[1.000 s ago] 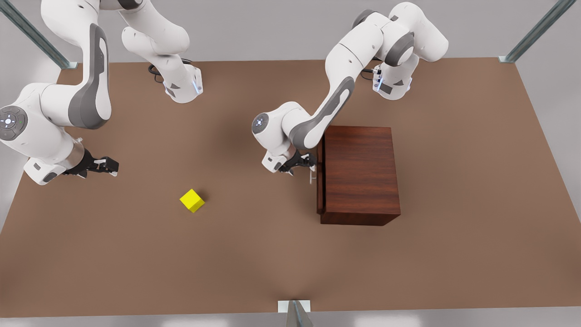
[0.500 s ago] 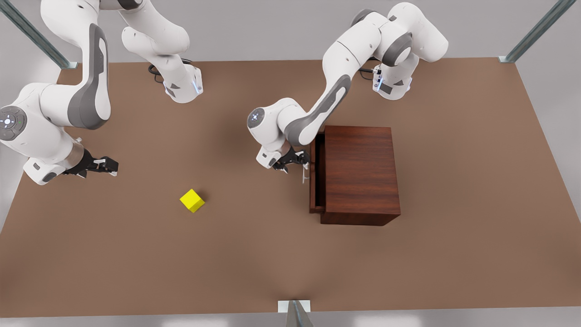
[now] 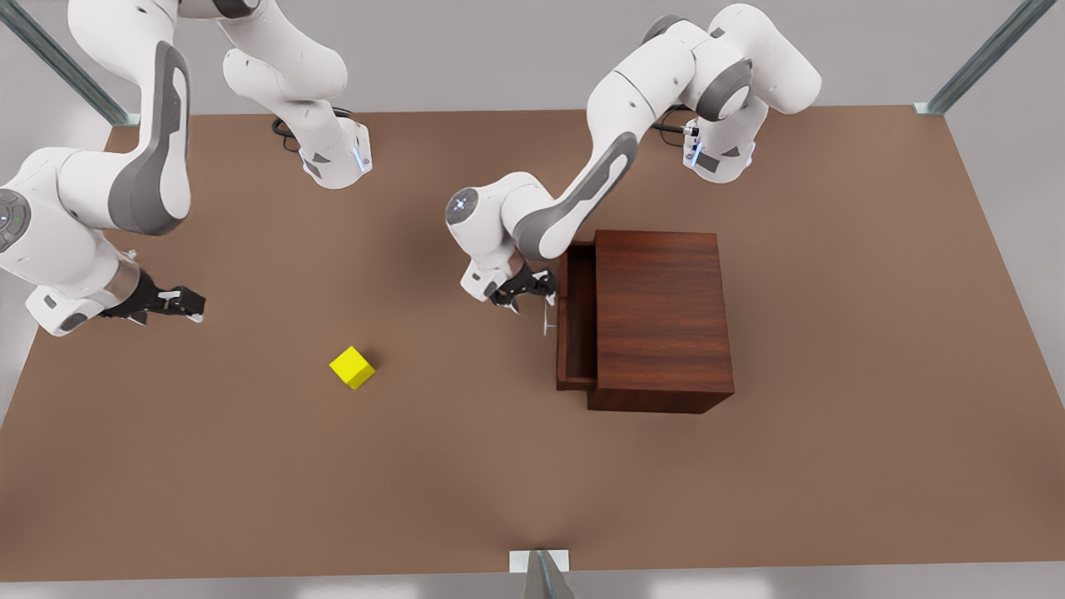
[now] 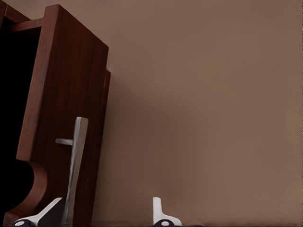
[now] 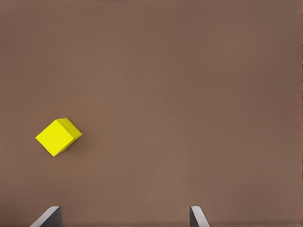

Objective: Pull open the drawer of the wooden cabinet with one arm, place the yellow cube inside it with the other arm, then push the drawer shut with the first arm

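The wooden cabinet (image 3: 661,320) stands on the front view's right, its drawer (image 3: 576,316) pulled partly out toward the left. The drawer's silver bar handle (image 4: 75,161) runs between the fingers of my left gripper (image 4: 104,210), close against one fingertip (image 4: 49,213). That gripper (image 3: 539,299) is open and sits at the drawer front. The yellow cube (image 3: 352,367) lies on the table well left of the cabinet. My right gripper (image 3: 193,306) hovers open at the front view's far left, above and apart from the cube (image 5: 57,137).
The brown table (image 3: 466,466) spreads wide around both things. Metal frame posts (image 3: 541,574) stand at the near edge's middle and the far corners. Both arm bases sit along the far edge.
The drawer has slid farther out toward the front view's left, together with my left gripper at the handle. My right gripper has drifted slightly left. The cube has not moved.
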Motion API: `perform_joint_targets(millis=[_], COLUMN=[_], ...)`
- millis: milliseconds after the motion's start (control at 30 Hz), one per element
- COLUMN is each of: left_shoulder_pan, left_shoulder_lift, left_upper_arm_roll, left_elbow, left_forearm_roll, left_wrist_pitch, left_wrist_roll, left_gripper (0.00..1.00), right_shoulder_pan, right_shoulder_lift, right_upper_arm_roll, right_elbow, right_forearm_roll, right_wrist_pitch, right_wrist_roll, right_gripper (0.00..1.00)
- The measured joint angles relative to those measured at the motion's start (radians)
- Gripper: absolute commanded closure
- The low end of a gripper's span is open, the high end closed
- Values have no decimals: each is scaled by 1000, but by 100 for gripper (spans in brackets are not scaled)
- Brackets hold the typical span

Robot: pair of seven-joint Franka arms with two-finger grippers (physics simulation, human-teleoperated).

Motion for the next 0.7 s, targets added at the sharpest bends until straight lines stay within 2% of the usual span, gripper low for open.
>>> perform_joint_targets(millis=[700], left_shoulder_pan=[-11], left_shoulder_lift=[36], left_upper_arm_roll=[-12], left_elbow=[62], left_forearm_roll=[-1], left_wrist_pitch=[43], left_wrist_roll=[-17], left_gripper=[0], right_shoulder_pan=[0], right_shoulder_lift=[0], right_upper_arm_roll=[2], right_elbow=[3], right_forearm_roll=[0], right_wrist_pitch=[-6], right_wrist_roll=[-1], right_gripper=[0])
